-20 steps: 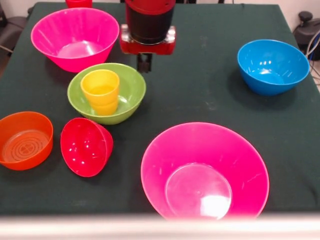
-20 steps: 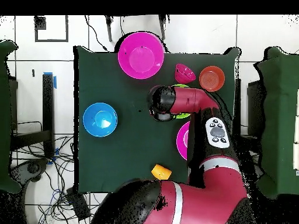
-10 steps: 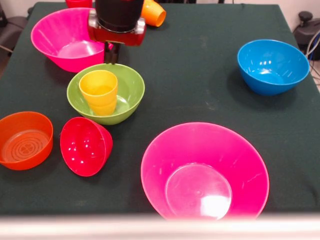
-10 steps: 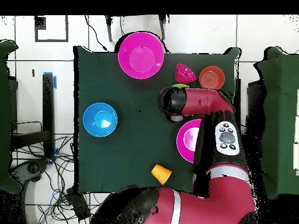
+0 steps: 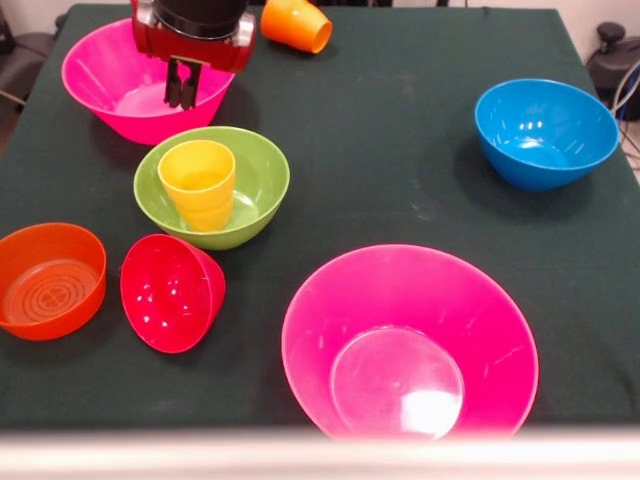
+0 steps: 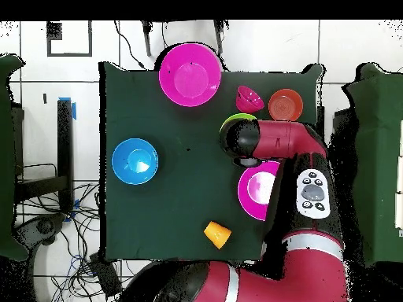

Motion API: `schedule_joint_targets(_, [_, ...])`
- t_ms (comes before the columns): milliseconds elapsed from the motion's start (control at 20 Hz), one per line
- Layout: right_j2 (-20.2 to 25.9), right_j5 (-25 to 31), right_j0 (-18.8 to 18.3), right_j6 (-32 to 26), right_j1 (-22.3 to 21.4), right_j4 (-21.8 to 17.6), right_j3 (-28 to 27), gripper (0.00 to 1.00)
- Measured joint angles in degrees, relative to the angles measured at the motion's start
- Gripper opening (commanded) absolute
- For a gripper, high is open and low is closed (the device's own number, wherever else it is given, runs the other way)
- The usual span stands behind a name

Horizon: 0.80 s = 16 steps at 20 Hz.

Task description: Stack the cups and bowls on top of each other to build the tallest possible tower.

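A yellow cup (image 5: 200, 183) stands upright inside the lime-green bowl (image 5: 262, 180). Beside it the small red bowl (image 5: 170, 293) lies tipped on its side, and the translucent orange bowl (image 5: 50, 280) sits upright at the left. My gripper (image 5: 181, 88) hangs shut and empty over the near side of the far hot-pink bowl (image 5: 100, 70), just behind the green bowl. An orange cup (image 5: 297, 24) lies on its side at the far edge. From overhead, the arm covers the gripper, most of the green bowl (image 6: 234, 120) and part of a pink bowl (image 6: 256, 189).
A second large hot-pink bowl (image 5: 410, 340) stands near the front edge. The blue bowl (image 5: 545, 132) sits alone at the right. The dark green cloth between these two bowls and the green bowl holds nothing. Overhead, the orange cup (image 6: 216, 233) lies near the table edge.
The arm has swung left in the front view, from the table's middle to over the far pink bowl, uncovering the orange cup. No bowl or cup has moved.
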Motion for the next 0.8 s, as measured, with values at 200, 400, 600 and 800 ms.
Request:
schedule_joint_targets(200, [0.1,0.0,-0.2,0.0,-0.5,0.5,0.3,0.00])
schedule_joint_targets(400, [0.7,0.0,-1.0,0.0,-1.0,1.9,0.7,0.00])
schedule_joint_targets(600, [1.2,-0.1,-1.8,0.0,-1.2,3.1,1.2,0.00])
schedule_joint_targets(800, [1.8,-1.5,-2.7,0.0,-1.8,4.8,2.6,0.00])
